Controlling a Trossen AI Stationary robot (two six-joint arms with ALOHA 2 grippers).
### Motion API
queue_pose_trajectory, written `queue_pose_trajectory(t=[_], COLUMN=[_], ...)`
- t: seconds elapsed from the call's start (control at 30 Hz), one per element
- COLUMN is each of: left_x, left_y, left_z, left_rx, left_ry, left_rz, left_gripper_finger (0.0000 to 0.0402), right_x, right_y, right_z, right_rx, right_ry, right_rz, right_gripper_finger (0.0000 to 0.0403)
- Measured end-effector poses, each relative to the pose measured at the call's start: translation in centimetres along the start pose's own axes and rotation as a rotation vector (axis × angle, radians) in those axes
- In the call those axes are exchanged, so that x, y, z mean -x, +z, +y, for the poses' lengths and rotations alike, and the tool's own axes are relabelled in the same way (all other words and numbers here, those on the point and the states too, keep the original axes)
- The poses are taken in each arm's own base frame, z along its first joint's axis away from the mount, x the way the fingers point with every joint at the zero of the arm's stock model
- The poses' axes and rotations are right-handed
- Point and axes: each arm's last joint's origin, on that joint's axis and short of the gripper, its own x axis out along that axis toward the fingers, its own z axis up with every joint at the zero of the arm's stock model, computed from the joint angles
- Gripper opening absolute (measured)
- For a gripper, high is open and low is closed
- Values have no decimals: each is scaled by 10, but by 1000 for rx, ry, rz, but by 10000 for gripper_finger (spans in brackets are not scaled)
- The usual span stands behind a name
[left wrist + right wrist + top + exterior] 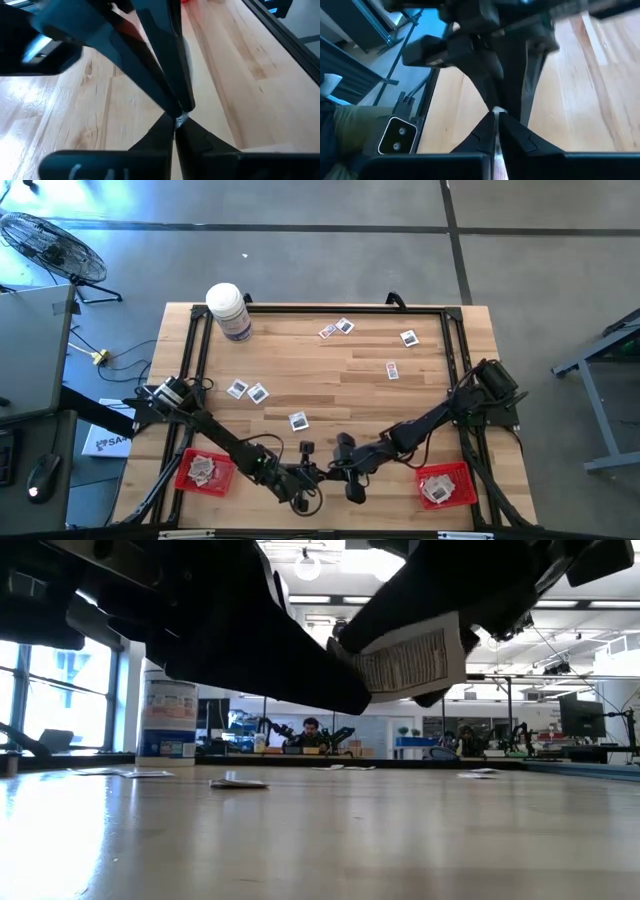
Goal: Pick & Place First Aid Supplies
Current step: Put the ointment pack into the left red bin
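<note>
One small white packet [410, 660] with dark print hangs in the air near the table's near edge, between my two grippers. My left gripper [308, 473] and my right gripper [340, 470] meet tip to tip there, both shut on it. Several more packets lie flat on the wood, among them three left of the middle [258, 393] and several near the far edge [345, 326]. More packets lie in the left red tray [205, 470] and the right red tray [445, 485]. My left gripper [175, 124] pinches an edge of the packet [180, 118] between its two fingertips, coming slanted down from the table's left. Only a white sliver shows at the tips. The packet is lifted clear of the table. My right gripper [495, 117] pinches the packet's opposite edge [498, 111] between its two fingers, coming slanted down from the table's right. The packet shows edge-on as a thin pale strip between them. It stands clear of the wood, with its printed face [410, 660] toward the near edge.
A large white bottle [228, 310] with a white cap stands at the far left corner. A black frame [320, 308] runs round the table. The red trays sit at the near left and near right corners. Bare wood lies in the middle [340, 395].
</note>
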Motion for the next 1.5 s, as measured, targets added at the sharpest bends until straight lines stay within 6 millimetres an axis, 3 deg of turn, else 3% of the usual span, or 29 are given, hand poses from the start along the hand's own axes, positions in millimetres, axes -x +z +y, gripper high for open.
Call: queue_pose_trajectory(t=[0.23,0.37,0.5,0.73,0.87,1.0,1.23,1.4,1.5], left_x=[3,22,67,169,216,245,260,253,247], left_y=[2,15,30,39,34,19,-8,-14,-19], left_z=[1,4,8,17,12,5,14,10,5], left_rx=[2,39,148,647,871,915,852,734,659], left_ry=[-2,-13,-126,-341,-338,-208,182,205,206], left_rz=[9,39,177,648,902,1029,1076,1026,1014], left_gripper_finger=[2,1,1,0,0,0,0,1,1], right_x=[23,41,49,43,38,37,34,15,-3], right_y=[23,32,30,17,17,20,18,8,3], right_z=[20,29,32,24,15,9,8,4,-9], right_rx=[112,146,181,234,271,270,268,333,419], right_ry=[36,-21,-100,-251,-332,-395,-358,-344,-343], right_rz=[-90,-140,-130,-78,-89,-108,-88,-85,-97], right_gripper_finger=[74,101,109,110,110,110,110,110,111])
